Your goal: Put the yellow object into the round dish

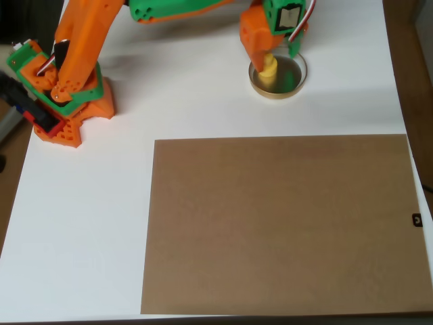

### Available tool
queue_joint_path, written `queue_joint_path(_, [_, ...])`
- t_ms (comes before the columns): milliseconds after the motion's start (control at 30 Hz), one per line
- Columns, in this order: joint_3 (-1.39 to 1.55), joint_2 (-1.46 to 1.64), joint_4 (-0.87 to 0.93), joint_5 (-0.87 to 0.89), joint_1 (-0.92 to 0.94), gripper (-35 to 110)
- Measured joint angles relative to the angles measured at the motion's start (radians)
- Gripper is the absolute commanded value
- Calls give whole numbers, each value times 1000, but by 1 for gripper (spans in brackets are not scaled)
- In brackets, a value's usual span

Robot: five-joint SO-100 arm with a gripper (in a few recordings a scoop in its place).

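No readable writing or brand marks anywhere that I can make out, only a tiny dark tag (417, 219) at the right edge of the brown board, too small to read.

Counts: one yellow object (269, 68), one round dish (289, 87), one orange-and-green arm (74, 47), one big brown board (281, 223) lying flat on the white bench (81, 223).

The dish sits at about 1 o'clock in the overhead view, up near the far edge of the bench. The yellow object is inside the dish's rim, on its 9 o'clock side, sitting on the dark inside. The pincer (276, 49) hangs right over it at 12 o'clock, orange finger touching or just beside the yellow top. It's opening, letting go.
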Motion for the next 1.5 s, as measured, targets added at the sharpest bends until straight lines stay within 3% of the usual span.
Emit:
queue_joint_path(367, [15,55,64,-107,35,26])
queue_joint_path(767, [515,471,12,-252,87,25])
queue_joint_path(1033, [810,804,-83,-276,298,24])
queue_joint_path(1500, [999,1200,-215,-222,824,21])
